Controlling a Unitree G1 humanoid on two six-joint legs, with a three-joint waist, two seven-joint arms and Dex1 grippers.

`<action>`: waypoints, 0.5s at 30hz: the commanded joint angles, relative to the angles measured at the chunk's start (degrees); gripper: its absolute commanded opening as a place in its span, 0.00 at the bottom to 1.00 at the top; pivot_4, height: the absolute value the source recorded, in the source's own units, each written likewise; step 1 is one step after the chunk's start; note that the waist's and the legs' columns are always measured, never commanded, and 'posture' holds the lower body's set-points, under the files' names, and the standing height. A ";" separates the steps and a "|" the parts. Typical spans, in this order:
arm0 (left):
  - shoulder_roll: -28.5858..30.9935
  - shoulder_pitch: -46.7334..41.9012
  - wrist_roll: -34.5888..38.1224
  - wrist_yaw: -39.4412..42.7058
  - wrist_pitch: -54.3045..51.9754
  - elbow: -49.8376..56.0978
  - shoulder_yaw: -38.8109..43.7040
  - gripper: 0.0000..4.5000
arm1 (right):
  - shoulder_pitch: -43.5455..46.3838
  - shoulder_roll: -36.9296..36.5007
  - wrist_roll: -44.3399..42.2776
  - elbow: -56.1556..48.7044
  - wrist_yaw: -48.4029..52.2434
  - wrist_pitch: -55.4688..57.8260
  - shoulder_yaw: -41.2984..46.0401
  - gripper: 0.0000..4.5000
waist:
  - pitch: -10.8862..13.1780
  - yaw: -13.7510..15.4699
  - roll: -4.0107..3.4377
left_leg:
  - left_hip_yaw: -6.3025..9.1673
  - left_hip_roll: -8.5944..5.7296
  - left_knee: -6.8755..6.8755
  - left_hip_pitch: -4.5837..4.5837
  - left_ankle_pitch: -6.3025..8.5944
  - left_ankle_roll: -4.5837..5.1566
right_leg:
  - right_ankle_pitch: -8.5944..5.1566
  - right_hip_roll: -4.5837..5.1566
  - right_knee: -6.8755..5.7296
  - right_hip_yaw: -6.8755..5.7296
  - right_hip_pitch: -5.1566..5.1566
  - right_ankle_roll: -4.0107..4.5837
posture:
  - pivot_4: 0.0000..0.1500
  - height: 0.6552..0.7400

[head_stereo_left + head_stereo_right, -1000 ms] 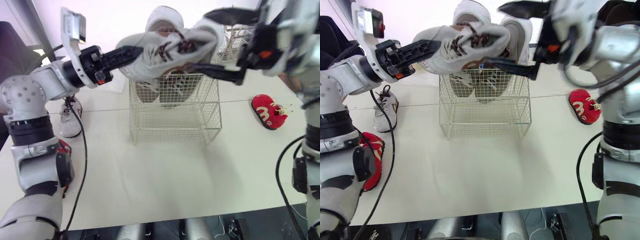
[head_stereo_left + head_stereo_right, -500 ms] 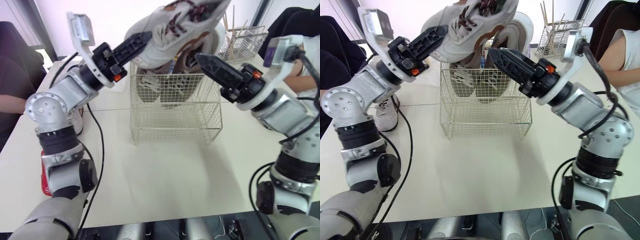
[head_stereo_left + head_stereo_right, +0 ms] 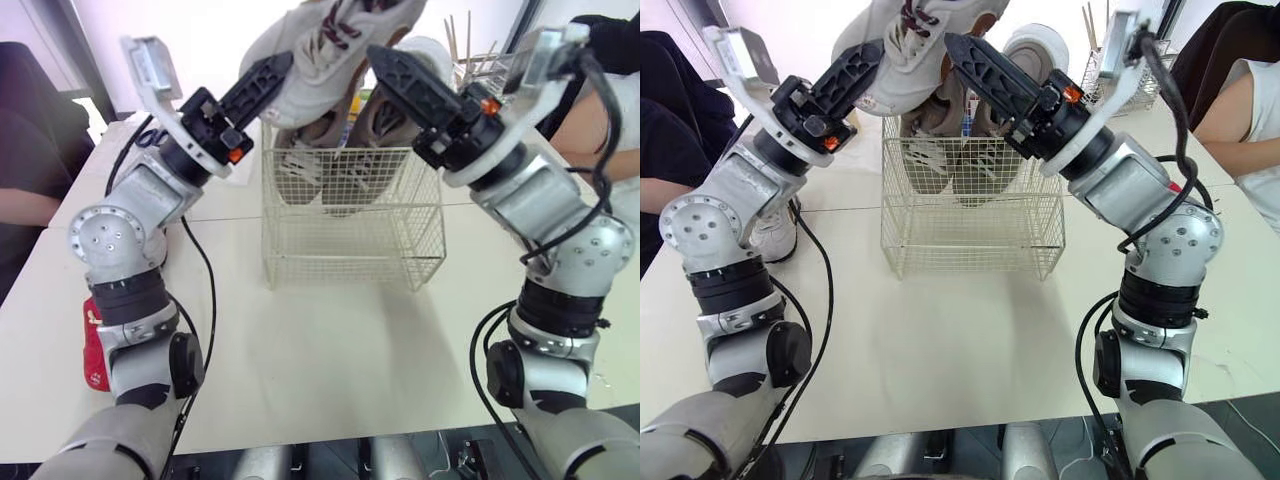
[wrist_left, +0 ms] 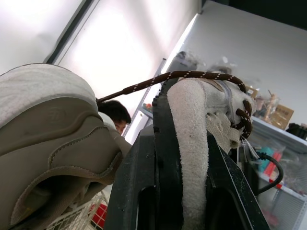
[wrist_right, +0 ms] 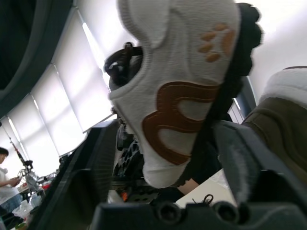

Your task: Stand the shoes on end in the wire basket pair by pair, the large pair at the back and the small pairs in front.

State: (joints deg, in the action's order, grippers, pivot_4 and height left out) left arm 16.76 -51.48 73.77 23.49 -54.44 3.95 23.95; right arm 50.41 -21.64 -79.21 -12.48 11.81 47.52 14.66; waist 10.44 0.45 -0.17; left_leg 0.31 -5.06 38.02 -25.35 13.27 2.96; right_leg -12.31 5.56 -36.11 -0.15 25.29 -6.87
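Two grippers at small white shoe [image 3: 335,35] above wire basket [image 3: 350,240].
Left gripper [image 3: 268,72] pinches its upper; right gripper [image 3: 385,62], fingers spread astride sole, prob. steadying it on end for front row.

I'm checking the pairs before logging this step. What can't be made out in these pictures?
Held shoe: its upper part is cut off by the top edge of both eye views.
Shoes in the wire basket: upper ends hidden behind the held shoe, so the count is unclear.
Red shoe: mostly behind the left arm, left eye view.
White sneaker: partly behind the left arm, right eye view.
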 commanded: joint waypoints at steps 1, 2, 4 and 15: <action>-0.35 0.11 3.41 -0.69 -0.84 3.07 -2.20 0.06 | 3.44 0.19 1.70 -0.59 1.37 -2.28 -0.12 0.40 | 0.00 0.06 0.00 | 0.00 0.00 0.00 0.00 0.00 0.00 | 0.00 0.00 0.00 0.00 0.00 0.00 | 1.00 1.00; -0.40 0.15 4.10 -1.06 -0.71 3.30 -2.20 0.06 | 3.48 0.20 2.20 -0.41 1.68 -2.35 -0.18 0.40 | 0.00 0.07 0.00 | 0.00 0.00 0.00 0.00 0.00 0.00 | 0.00 0.00 0.00 0.00 0.00 0.00 | 1.00 1.00; -0.35 0.45 5.04 -1.68 -0.54 3.83 -2.42 0.06 | 3.68 0.25 2.99 0.02 2.13 -2.54 -0.11 0.40 | 0.00 0.04 0.00 | 0.00 0.00 0.00 0.00 0.00 0.00 | 0.00 0.00 0.00 0.00 0.00 0.00 | 1.00 1.00; 0.50 0.62 8.08 -4.38 1.05 3.97 -2.45 0.06 | 3.67 -0.54 3.69 0.63 2.55 -1.34 0.64 0.56 | 0.00 0.04 0.00 | 0.00 0.00 0.00 0.00 0.00 0.01 | 0.00 -0.01 0.01 0.00 0.00 0.00 | 1.00 1.00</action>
State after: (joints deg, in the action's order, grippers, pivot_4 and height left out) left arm 16.84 -50.02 79.37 18.38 -52.86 5.67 23.36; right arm 51.90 -21.61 -75.14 -10.91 14.91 47.18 14.05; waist 10.44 0.49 -0.17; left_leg 0.31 -5.06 38.02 -25.35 13.28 2.97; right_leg -12.31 5.56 -36.10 -0.16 25.28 -6.87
